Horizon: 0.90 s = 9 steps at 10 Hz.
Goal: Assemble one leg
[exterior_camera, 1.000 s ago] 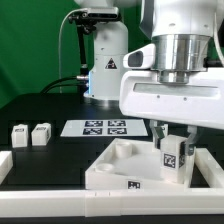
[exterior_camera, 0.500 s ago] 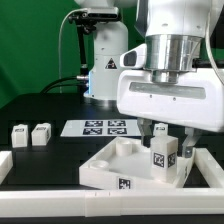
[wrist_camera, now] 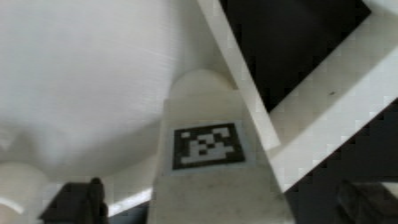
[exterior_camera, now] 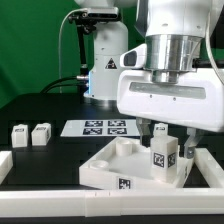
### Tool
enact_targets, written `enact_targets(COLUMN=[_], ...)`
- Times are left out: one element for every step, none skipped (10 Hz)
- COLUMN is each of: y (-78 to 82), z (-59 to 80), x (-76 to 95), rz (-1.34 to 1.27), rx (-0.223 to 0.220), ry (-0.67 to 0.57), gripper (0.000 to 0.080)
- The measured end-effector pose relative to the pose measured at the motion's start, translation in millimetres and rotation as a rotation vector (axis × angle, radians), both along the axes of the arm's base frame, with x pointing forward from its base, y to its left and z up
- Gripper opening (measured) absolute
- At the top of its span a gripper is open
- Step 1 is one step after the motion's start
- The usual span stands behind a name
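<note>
**A:** Status on your tool (exterior_camera: 161, 133)?

**B:** Your tool sits low over the large white square piece (exterior_camera: 115, 160), at the exterior view's right. Its fingers (exterior_camera: 146, 130) come down on either side of the leg (exterior_camera: 164, 157). Wrist view shows the leg (wrist_camera: 217, 150) running up the middle, tag facing the camera, with dark fingertips (wrist_camera: 75, 200) on both flanks. They don't actually touch it, so the leg is not gripped on your end.

**A:** Where's the leg?

**B:** Upright, tag toward the exterior camera, in the near corner of the square piece on the exterior view's right. Whether its base is seated in the corner socket I can't tell.

**A:** What's around it?

**B:** The square piece lies flat on the black tabletop (exterior_camera: 40, 105), one tag on its front edge. You have two more small white blocks (exterior_camera: 30, 134) standing side by side, close together, at the exterior view's left. The marker board (exterior_camera: 104, 127) lies flat behind the square piece. A white rail (exterior_camera: 60, 205) runs along the near edge. The robot base (exterior_camera: 106, 60) is at the back.
</note>
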<state>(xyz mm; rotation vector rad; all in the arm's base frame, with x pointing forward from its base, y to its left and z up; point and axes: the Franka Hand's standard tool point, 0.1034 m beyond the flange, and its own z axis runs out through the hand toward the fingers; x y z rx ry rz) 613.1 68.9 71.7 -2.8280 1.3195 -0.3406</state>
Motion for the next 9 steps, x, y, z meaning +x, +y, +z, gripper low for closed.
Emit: enact_targets(y=[0.0,0.0,0.0,0.0,0.0,0.0,0.0,0.0,0.0], z=[0.0,0.0,0.0,0.0,0.0,0.0,0.0,0.0,0.0], x=[0.0,0.0,0.0,0.0,0.0,0.0,0.0,0.0,0.0], rz=[0.0,0.0,0.0,0.0,0.0,0.0,0.0,0.0,0.0], rx=[0.0,0.0,0.0,0.0,0.0,0.0,0.0,0.0,0.0], ry=[0.0,0.0,0.0,0.0,0.0,0.0,0.0,0.0,0.0], gripper=[0.0649,0.0649,0.0649,0.0649,0.0649,0.0649,0.0649,0.0649,0.0649])
